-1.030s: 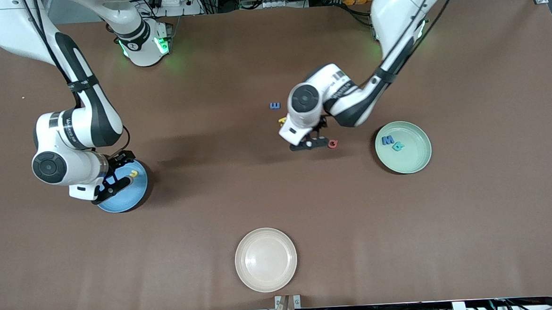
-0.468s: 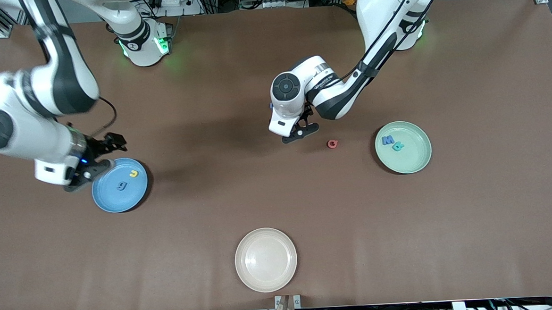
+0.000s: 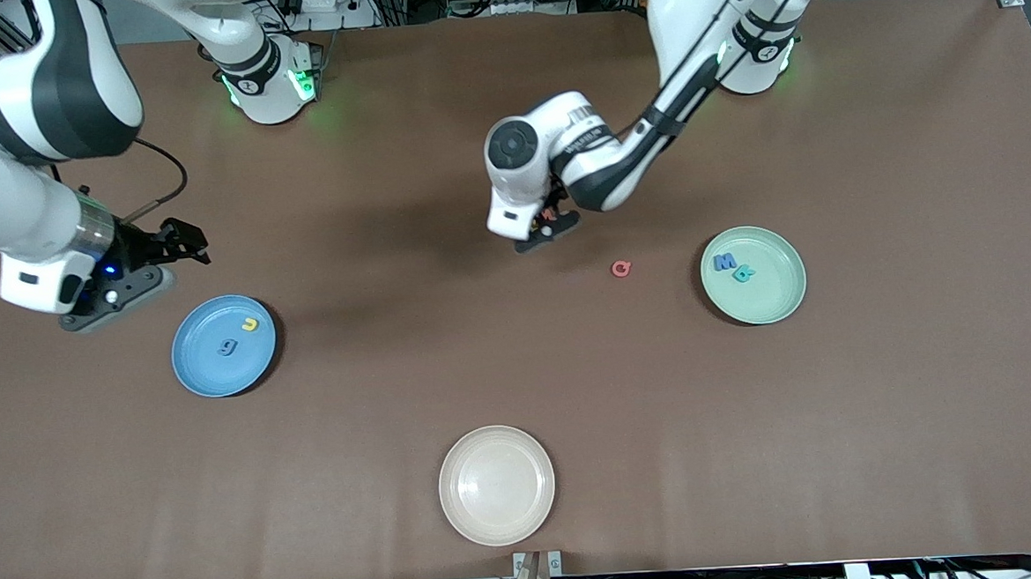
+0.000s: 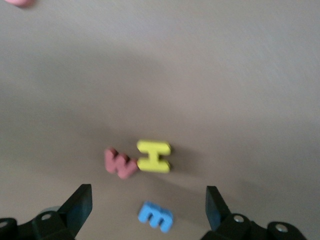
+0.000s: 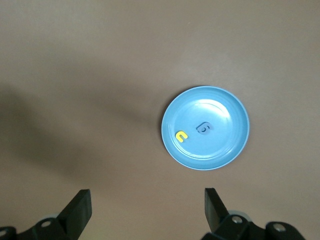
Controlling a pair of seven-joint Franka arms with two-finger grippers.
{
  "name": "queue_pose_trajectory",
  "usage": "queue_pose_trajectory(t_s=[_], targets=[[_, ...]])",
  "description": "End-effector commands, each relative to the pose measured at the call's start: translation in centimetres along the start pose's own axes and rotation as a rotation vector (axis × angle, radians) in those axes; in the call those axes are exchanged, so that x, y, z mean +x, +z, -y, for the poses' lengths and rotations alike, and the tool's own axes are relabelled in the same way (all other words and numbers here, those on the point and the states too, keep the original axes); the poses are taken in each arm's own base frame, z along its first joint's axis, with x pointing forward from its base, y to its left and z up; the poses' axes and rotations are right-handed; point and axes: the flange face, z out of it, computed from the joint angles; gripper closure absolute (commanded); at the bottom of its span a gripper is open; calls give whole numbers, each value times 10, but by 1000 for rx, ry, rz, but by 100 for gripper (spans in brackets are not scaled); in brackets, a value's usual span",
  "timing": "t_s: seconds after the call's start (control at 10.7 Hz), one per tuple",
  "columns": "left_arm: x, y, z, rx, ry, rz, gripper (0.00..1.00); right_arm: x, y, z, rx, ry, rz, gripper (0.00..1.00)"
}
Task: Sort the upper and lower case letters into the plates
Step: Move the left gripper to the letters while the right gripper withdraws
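Where letters (image 4: 137, 162) cluster, cream plate (image 3: 497, 485) well apart.

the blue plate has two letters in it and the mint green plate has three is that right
Not quite. The blue plate does hold two letters, but the mint green plate also holds only two, a blue letter and a teal letter, as the front view shows.

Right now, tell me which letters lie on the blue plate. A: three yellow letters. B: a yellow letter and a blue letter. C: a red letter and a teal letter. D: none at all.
B: the blue plate holds a yellow letter and a blue letter, as the right wrist view also shows.
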Motion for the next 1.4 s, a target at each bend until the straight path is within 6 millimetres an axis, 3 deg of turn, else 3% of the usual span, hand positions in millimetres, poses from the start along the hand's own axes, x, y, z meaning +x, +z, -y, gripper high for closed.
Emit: queue_pose_trajectory(t_s=[0.0, 0.19, 0.37, 0.75, 1.03, 1.31], targets=[[-11, 2, -8, -18, 151, 0, 0, -4, -44, 4, -6, 44, -35, 0], [-17, 10, -10, -9, 205, 6, 0, -14, -66, 4, -38, 49, -69, 0], [-8, 14, -6, 3, 296, -5, 0, -23, -79, -3, -99, 55, -76, 0], [21, 5, -4, 38, 855, -94, 0, -28, -81, -10, -97, 74, -76, 0], [22, 6, -4, 115, 1245, -156, 0, -27, -80, -8, -93, 70, -71, 0], [27, 3, -4, 176, 1468, -202, 0, -28, -78, -8, -90, 70, -64, 0]])
